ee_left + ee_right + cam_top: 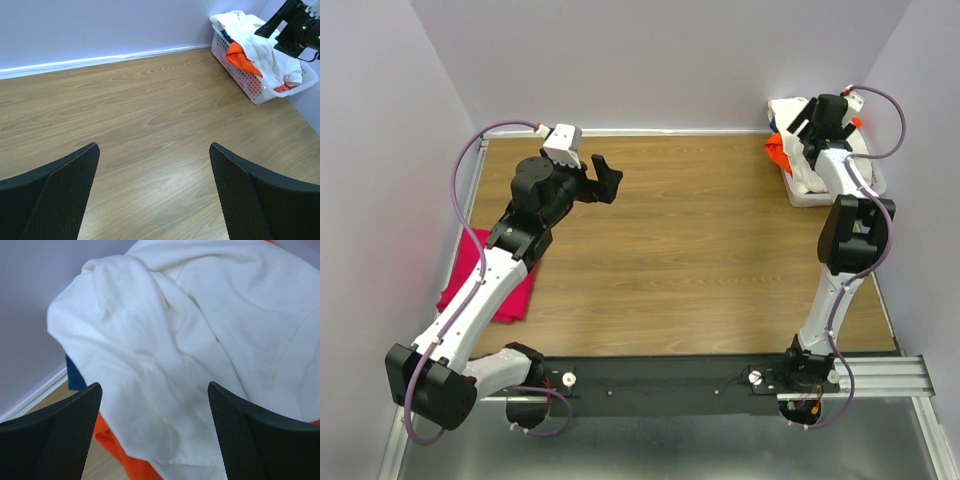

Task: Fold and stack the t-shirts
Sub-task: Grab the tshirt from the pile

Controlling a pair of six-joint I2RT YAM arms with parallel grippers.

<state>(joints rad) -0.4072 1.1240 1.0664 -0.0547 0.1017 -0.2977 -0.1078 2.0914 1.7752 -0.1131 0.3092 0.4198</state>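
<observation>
A cream-white t-shirt [798, 168] lies crumpled on top of a white lattice basket [807, 199] at the far right corner, with an orange t-shirt [776, 152] spilling out beneath it. My right gripper [807, 122] hovers just above the pile, open; the white t-shirt [190, 315] fills its view and the orange t-shirt [117, 452] shows below. Nothing sits between the right gripper's [154, 386] fingers. A magenta t-shirt [500, 285] lies folded at the table's left edge, partly under my left arm. My left gripper [605, 178] is open and empty over bare wood.
In the left wrist view the basket [240, 75] stands against the back wall at the right, holding white t-shirt [260, 47] and orange t-shirt [239, 52] cloth. A dark blue cloth [75, 375] peeks out under the white shirt. Walls close in the table on three sides.
</observation>
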